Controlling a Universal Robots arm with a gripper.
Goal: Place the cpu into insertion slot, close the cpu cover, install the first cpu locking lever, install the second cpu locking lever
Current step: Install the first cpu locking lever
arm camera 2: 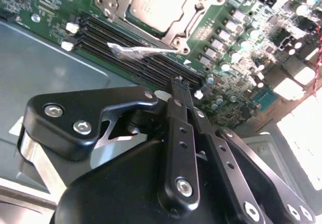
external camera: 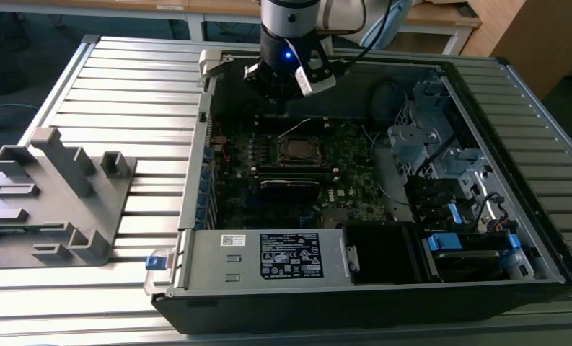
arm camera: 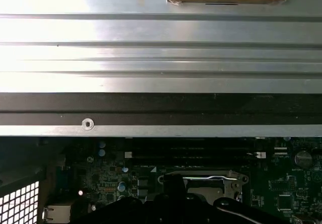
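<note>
Item 1. Black two-finger gripper (arm camera 2: 178, 82) on the silver arm: I read the fingers as closed tip to tip, with nothing between them. In the exterior view the gripper (external camera: 280, 108) hangs over the board, near the socket and on its far side. In the second wrist view its tips show in front of the long black memory slots (arm camera 2: 95, 32).

Item 2. Small flat square cpu (arm camera 2: 153, 2) with a dull grey metal top, seated in the square silver-rimmed insertion slot (external camera: 282, 150). In the exterior view the cpu (external camera: 299, 148) sits about mid-board.

Item 3. Thin silvery metal cpu cover (arm camera 2: 188, 20), a frame with a window. It lies down around the chip, whose top shows through the window. One locking lever stands raised; I cannot tell how the other stands.

Item 4. Thin silvery locking lever standing raised from the socket's corner, seen in front of the memory slots.

Item 5. Dark green circuit board (external camera: 353, 173) inside the open black computer case (external camera: 363, 306).

Item 6. Ribbed aluminium table (external camera: 122, 86) carrying the case.

Item 7. Grey moulded fixture (external camera: 64, 194) on the table at the exterior view's left, well apart from the case.
</note>
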